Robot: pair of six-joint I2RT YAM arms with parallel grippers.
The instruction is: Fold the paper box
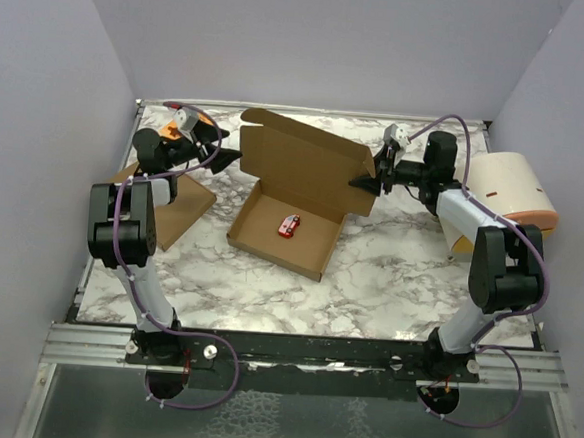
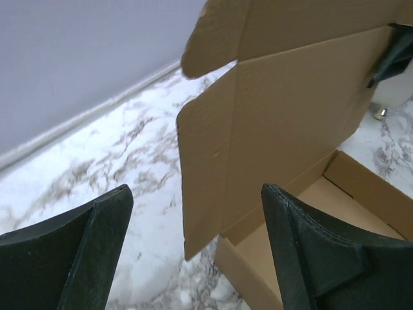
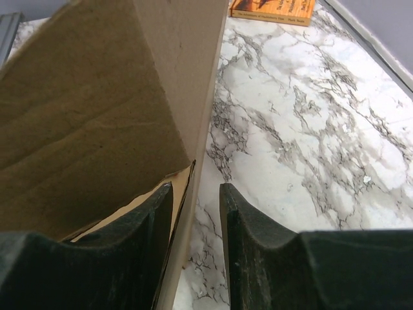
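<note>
Two things are bugging me about this one. The big plain brown die-cut cardboard paper box (image 1: 301, 160) is sitting mid-table on the white marble-pattern tabletop (image 1: 398, 277), tray already formed and lying flat, lid standing up at the back, with a small red object (image 1: 290, 225) lying inside the tray. The right gripper (image 3: 195, 188) is straddling the lid's right edge with its jaws narrow, but I'm seeing a sliver of marble between the card and one finger, so I can't tell if it's actually pinching or just hugging the edge. The left gripper (image 2: 197, 192) is hanging just off the lid's left side, jaws wide and nothing between them, facing the loose brown side flap (image 2: 203, 174) that's angling forward. Risk one: if the right side is only loosely holding, the lid is probably going to slip out or flop when it's getting swung down. Risk two: that flap is looking like it needs tucking inside the tray wall, and if the lid is coming down first, it's likely catching on the wall, creasing, or shoving the whole light box across the slick table. The flat brown cardboard sheet (image 1: 184, 211) lying by the left arm is sitting close enough to get snagged too.
</note>
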